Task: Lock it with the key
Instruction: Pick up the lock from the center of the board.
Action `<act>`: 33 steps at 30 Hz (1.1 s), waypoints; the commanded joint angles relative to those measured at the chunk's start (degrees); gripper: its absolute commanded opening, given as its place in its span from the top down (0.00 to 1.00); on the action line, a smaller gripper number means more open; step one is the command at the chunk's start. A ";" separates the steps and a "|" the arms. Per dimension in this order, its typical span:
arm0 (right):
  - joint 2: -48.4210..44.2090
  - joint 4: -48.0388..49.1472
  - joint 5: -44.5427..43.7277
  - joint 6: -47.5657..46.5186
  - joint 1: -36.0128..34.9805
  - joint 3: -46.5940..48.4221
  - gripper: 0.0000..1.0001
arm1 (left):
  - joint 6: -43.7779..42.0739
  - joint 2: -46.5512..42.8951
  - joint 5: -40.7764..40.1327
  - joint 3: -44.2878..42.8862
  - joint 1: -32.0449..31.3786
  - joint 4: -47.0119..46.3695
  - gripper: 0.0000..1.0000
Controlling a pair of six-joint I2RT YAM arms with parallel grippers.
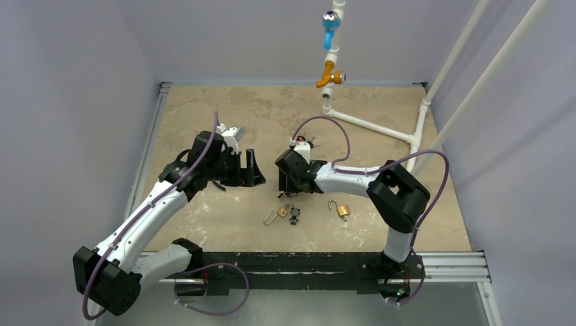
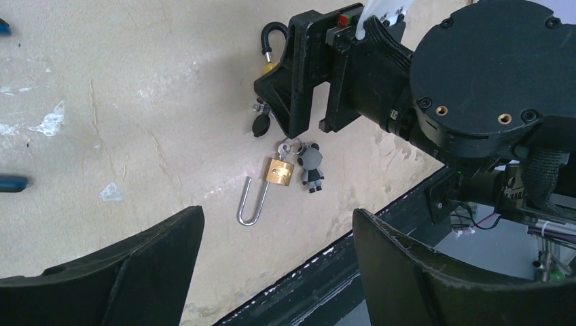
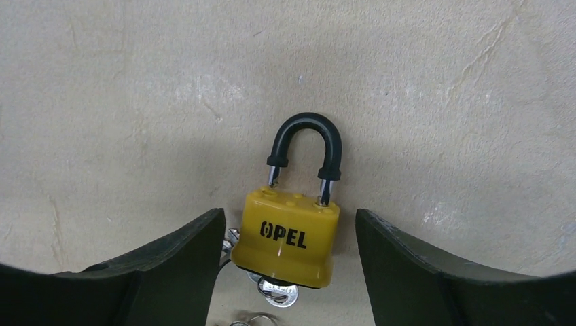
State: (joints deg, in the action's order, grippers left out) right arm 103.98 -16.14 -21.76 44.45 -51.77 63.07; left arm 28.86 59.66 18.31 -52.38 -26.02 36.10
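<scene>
We see both arms built alike: the left arm (image 1: 146,217) and the right arm (image 1: 353,178) have glossy white link shells between chunky matte black joint housings. A thin purple cable (image 1: 217,125) loops along the left one, and a second purple cable (image 1: 446,166) arcs beside the right. Up close, the right arm's round black wrist housing (image 2: 489,75) shows small dark screws and two brass-coloured inserts. The left gripper (image 2: 277,216) carries broad matte black plastic fingers (image 2: 136,272) with curved inner faces; the right gripper (image 3: 289,216) has matching ones.
</scene>
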 commanded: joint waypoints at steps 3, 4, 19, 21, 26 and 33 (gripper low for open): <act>0.49 -2.36 -3.64 -1.70 -1.85 2.53 0.37 | -1.11 0.02 0.37 0.26 0.01 -1.25 0.20; 0.51 -2.44 -3.84 -1.86 -2.04 2.50 0.40 | -1.11 0.11 0.41 0.18 0.01 -1.25 0.20; -13.32 6.11 0.70 -12.23 -2.33 -4.03 1.00 | -4.71 0.60 0.02 -4.69 0.08 2.84 0.21; -18.28 8.57 4.06 -16.14 -2.29 -5.97 1.00 | -6.87 0.75 2.74 -6.23 0.01 3.46 0.22; -31.31 15.23 17.00 -22.97 -2.37 -10.83 1.00 | -11.11 0.95 9.42 -10.69 -0.08 5.70 0.27; -44.19 14.21 33.04 -31.16 -2.55 -10.15 1.00 | -7.89 0.40 16.54 -19.32 -0.04 8.26 0.34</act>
State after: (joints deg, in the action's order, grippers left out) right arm 64.29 -6.00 -0.54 20.05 -54.00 51.03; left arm 20.49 60.86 28.67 -64.88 -26.02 42.81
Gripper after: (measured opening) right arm 0.470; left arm 0.690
